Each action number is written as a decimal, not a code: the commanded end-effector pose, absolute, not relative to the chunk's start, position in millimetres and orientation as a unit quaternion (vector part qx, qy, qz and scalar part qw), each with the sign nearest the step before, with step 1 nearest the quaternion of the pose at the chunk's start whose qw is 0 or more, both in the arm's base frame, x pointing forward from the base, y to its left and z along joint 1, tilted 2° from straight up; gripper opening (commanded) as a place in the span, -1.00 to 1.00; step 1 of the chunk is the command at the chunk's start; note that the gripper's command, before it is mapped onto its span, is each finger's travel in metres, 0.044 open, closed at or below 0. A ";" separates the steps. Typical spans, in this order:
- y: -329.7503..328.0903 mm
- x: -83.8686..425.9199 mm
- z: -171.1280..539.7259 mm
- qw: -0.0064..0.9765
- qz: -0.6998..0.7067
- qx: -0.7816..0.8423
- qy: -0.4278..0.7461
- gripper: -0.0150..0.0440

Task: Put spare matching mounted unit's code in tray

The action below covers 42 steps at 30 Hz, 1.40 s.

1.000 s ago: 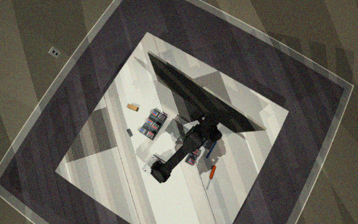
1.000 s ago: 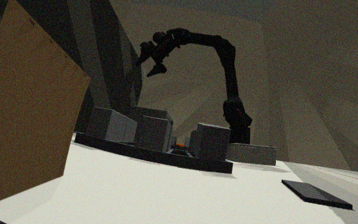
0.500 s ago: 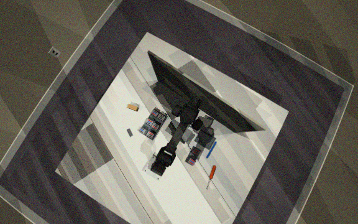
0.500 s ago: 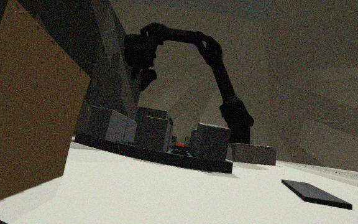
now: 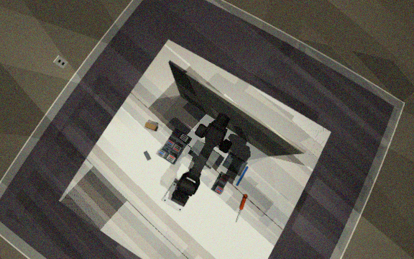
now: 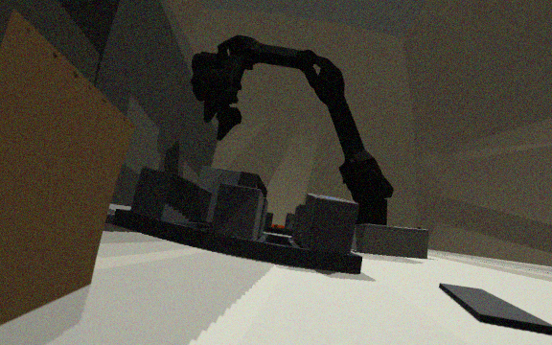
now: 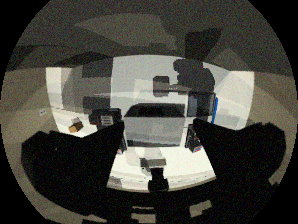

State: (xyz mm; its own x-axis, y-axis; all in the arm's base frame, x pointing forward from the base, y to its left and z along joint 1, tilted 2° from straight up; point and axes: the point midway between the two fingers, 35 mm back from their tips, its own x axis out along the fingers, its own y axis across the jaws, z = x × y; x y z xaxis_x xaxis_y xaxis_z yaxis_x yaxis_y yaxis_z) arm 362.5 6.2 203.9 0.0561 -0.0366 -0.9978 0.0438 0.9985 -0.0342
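Observation:
My gripper (image 5: 213,138) (image 6: 215,128) (image 7: 159,123) is open and empty, high above the middle of the table. A grey box-shaped housing (image 7: 154,131) stands below it, partly hidden by the arm in the top view. Several dark spare units with striped labels, one here (image 5: 171,157) (image 6: 329,222), stand in a black rack (image 6: 257,251) on the left. The dark square tray (image 5: 233,162) (image 7: 201,106) lies right of the housing. Another labelled unit (image 5: 219,188) (image 7: 195,144) stands in front of the tray. No code is readable, and I cannot tell the mounted unit.
A tall dark panel (image 5: 228,111) stands behind. A blue pen (image 5: 242,175) (image 7: 216,111) lies right of the tray, and an orange screwdriver (image 5: 243,202) lies nearer the front. A brown block (image 5: 152,125) (image 6: 51,172) (image 7: 75,127) and a dark flat plate (image 5: 147,155) (image 6: 496,307) lie left.

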 end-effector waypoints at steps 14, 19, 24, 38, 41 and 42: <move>159.1 306.0 135.6 0.526 0.464 -0.497 0.510 1.00; 159.8 305.5 135.3 0.524 0.466 -0.499 0.508 1.00; 159.8 305.5 135.3 0.524 0.466 -0.499 0.508 1.00; 167.0 308.8 95.3 0.524 0.466 -0.499 0.508 0.53; 166.2 310.0 94.6 0.524 0.466 -0.499 0.508 0.53; 166.2 310.1 93.8 0.524 0.466 -0.499 0.508 0.53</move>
State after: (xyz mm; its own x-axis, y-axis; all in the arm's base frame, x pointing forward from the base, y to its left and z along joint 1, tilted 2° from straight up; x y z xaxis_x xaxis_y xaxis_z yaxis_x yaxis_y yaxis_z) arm 309.6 166.6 96.0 0.0477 -0.0173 -0.9987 -0.9966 0.0667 -0.0488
